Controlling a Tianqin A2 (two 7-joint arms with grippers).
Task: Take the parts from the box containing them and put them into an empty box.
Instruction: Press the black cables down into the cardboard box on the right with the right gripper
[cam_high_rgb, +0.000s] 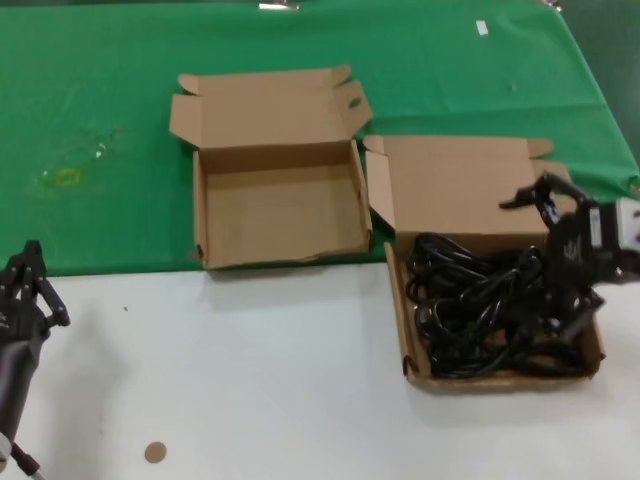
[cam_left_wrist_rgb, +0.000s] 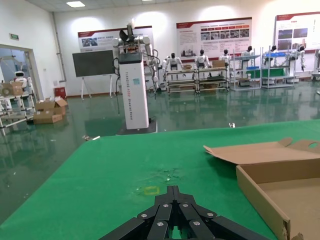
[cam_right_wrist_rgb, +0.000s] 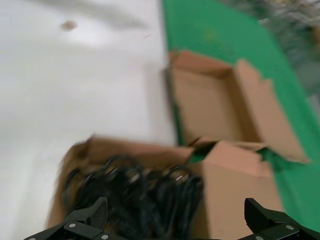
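Black power cords (cam_high_rgb: 490, 310) lie tangled in the right-hand brown box (cam_high_rgb: 410, 340), whose lid (cam_high_rgb: 450, 185) stands open at the back. My right gripper (cam_high_rgb: 545, 260) hangs over that box's right end, open wide, just above the cords. In the right wrist view its fingertips (cam_right_wrist_rgb: 95, 212) straddle the cords (cam_right_wrist_rgb: 135, 200) with nothing held. The empty box (cam_high_rgb: 280, 215) sits to the left on the green cloth and shows in the right wrist view too (cam_right_wrist_rgb: 215, 105). My left gripper (cam_high_rgb: 25, 265) is shut and idle at the near left, also seen in its own view (cam_left_wrist_rgb: 173, 190).
A green cloth (cam_high_rgb: 100, 120) covers the far half of the table and the near half is white (cam_high_rgb: 250, 380). A small brown disc (cam_high_rgb: 154, 452) lies near the front edge. A yellowish mark (cam_high_rgb: 65, 178) is on the cloth at the left.
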